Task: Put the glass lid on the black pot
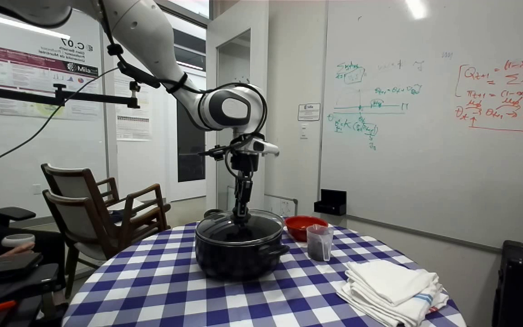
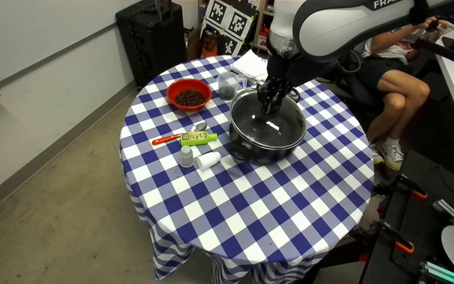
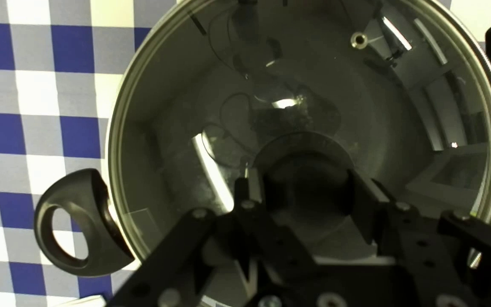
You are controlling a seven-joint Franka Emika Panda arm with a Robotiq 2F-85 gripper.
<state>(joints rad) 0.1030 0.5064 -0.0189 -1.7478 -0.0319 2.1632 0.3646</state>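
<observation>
Glass lid (image 2: 264, 129) sat under the pincer (image 1: 241, 210), apparently seated on the black pot (image 1: 234, 261) directly below; 2 fingers (image 3: 367, 192) seemed clamped around its knob (image 3: 308, 183). Covering looked done to me; letting go and lifting clear remained.

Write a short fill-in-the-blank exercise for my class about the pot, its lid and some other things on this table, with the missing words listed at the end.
1. The glass lid covers a pot whose colour is ____.
2. In the wrist view, the lid's dark knob is ____ the two fingers of the tool.
3. In an exterior view, the green bottle is not standing up but lying on its ____.
4. The folded cloths stacked on the table are mainly ____ in colour.

Missing words: black; between; side; white.
</observation>
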